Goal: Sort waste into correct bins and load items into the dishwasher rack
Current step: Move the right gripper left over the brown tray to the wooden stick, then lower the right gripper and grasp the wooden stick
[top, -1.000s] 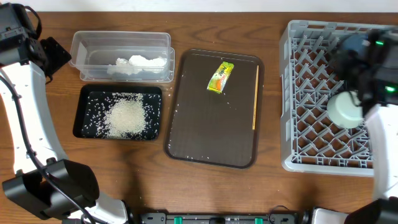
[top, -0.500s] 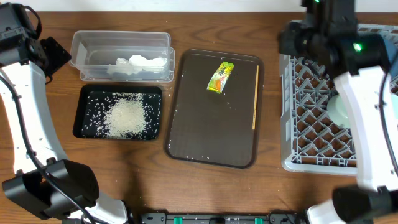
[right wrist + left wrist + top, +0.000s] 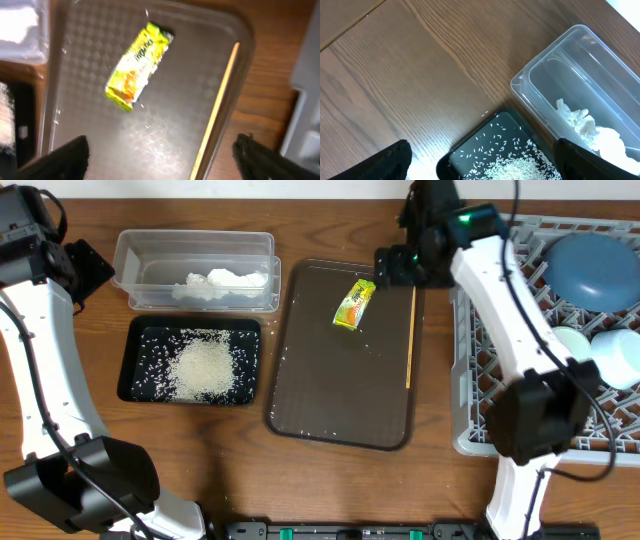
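The yellow-green wrapper [image 3: 354, 303] [image 3: 138, 66] and the thin wooden stick [image 3: 411, 335] [image 3: 216, 112] lie on the brown serving tray [image 3: 340, 405]. My right gripper [image 3: 393, 268] [image 3: 162, 160] hangs open and empty over the tray's far right corner, the stick running just inside its right finger. The black tray [image 3: 135, 375] [image 3: 455, 160] holds the rice [image 3: 205, 368] [image 3: 520, 170]. A crumpled tissue [image 3: 225, 281] [image 3: 592, 132] is in the clear tub [image 3: 150, 250] [image 3: 555, 65]. My left gripper [image 3: 82, 270] [image 3: 485, 167] is open, left of the tub. The grey rack [image 3: 500, 370] holds a large blue plate [image 3: 590, 268] and two pale dishes [image 3: 618, 358].
My right arm reaches from the front edge across the rack's left side, hiding part of it. The left arm runs along the table's left edge. Stray rice grains dot the brown tray. Bare wood lies between the trays and the front edge.
My right arm has swung left from the rack to the brown tray's far right corner, and its jaws have opened. The left arm has not moved.
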You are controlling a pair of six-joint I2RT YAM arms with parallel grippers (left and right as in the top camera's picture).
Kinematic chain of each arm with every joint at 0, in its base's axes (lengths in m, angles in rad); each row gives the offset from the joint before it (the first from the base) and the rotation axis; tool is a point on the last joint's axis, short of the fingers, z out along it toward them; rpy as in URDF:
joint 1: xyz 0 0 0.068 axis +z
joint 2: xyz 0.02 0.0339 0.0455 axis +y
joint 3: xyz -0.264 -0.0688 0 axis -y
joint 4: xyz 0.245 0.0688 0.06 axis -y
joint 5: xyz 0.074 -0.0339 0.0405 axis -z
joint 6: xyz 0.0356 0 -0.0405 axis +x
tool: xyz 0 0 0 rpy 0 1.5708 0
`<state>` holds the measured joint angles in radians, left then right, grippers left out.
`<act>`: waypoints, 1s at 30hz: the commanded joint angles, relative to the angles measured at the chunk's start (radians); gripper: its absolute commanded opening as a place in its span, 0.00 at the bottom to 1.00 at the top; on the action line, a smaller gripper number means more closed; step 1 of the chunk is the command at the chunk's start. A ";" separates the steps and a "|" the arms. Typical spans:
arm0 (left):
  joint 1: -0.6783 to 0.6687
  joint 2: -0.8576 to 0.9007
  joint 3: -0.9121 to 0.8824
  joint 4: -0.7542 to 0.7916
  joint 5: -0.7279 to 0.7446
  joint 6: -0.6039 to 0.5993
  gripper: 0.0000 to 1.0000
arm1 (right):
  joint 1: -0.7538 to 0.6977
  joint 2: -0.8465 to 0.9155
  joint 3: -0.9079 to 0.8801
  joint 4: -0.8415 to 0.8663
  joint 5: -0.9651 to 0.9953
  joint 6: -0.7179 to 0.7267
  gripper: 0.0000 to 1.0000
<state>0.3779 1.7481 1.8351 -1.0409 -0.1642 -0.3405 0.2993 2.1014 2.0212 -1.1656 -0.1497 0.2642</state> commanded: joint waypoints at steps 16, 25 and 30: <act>0.003 -0.003 0.003 -0.003 -0.012 -0.002 0.92 | 0.010 0.224 0.005 -0.088 0.093 0.169 0.56; 0.003 -0.003 0.003 -0.002 -0.012 -0.002 0.93 | 0.010 0.250 -0.002 -0.072 0.127 0.169 0.59; 0.003 -0.003 0.003 -0.002 -0.012 -0.002 0.93 | 0.010 0.252 -0.021 -0.042 0.127 0.167 0.59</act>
<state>0.3779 1.7481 1.8351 -1.0412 -0.1642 -0.3405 0.2996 2.3333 2.0136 -1.2118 -0.0433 0.4175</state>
